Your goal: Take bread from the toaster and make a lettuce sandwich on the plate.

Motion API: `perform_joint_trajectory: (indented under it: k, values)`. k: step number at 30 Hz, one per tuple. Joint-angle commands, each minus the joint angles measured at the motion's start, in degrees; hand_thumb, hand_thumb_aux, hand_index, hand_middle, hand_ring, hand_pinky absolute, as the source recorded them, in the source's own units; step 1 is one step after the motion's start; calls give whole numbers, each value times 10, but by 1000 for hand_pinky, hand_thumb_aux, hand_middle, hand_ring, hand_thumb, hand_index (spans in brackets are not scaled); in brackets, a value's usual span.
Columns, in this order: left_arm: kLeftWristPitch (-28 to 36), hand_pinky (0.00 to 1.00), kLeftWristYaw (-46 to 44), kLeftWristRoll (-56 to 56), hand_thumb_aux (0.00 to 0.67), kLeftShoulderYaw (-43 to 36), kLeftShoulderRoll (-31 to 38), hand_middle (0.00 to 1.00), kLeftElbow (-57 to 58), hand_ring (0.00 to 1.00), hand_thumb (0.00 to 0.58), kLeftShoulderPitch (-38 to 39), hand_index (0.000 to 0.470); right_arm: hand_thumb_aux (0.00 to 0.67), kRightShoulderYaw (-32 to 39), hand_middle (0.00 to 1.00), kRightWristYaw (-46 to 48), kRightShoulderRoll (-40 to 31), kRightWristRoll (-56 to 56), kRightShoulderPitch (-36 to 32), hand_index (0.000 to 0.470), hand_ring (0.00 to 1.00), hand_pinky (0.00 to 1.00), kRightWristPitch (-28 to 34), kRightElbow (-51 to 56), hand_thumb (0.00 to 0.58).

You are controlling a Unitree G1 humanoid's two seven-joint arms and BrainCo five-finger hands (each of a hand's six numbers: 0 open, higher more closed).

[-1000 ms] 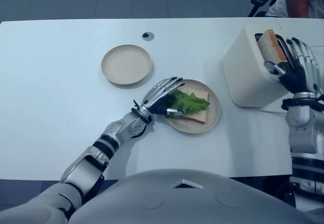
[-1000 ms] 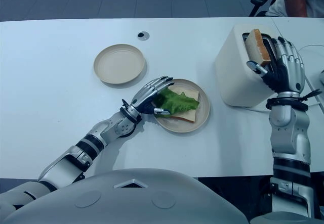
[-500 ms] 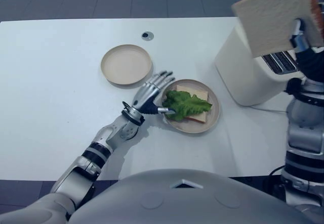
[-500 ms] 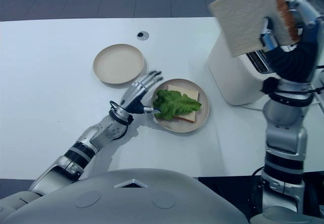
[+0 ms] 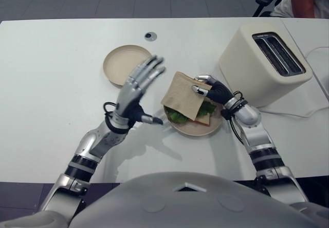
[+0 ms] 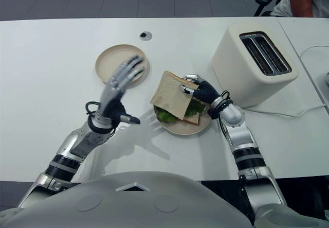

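Left hand is raised off the table, fingers spread; right hand is low, fingers pinched shut.

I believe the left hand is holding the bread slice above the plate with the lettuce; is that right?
Not quite: the right hand holds the bread slice above the plate with the lettuce, as the left eye view shows.

Holding a tan, square bread slice tilted over the round beige plate, with the right hand gripping its right edge. Covering most of the green lettuce and the lower slice, both lying on that plate. Standing upright near the plate's right on the white surface, the cream toaster, its two long dark slots facing up.
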Motion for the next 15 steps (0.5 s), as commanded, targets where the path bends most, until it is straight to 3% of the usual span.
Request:
perform_joint_trajectory:
  k: [1, 10, 11, 14, 15]
  values:
    - [-5, 0, -48, 63, 0, -57, 15, 0, 55, 0, 0, -26, 0, 670, -24, 1000, 12, -24, -3, -18, 470, 1000, 1000, -16, 14, 580]
    - [20, 0, -47, 123, 0, -164, -52, 0, 348, 0, 0, -180, 0, 670, -24, 1000, 38, -28, -7, -17, 470, 1000, 1000, -40, 22, 580]
    - [19, 0, -37, 118, 0, -168, -61, 0, 377, 0, 0, -193, 0, 536, -25, 1000, 40, -28, -5, -14, 376, 1000, 1000, -41, 17, 557]
    - [11, 0, -14, 114, 0, -187, -70, 0, 398, 0, 0, -206, 0, 434, -16, 1000, 42, -31, -24, -5, 304, 1000, 1000, -46, 20, 508]
    - [5, 0, -14, 112, 0, -194, -69, 0, 393, 0, 0, -204, 0, 368, -16, 1000, 26, -33, -42, -5, 258, 1000, 1000, -50, 25, 462]
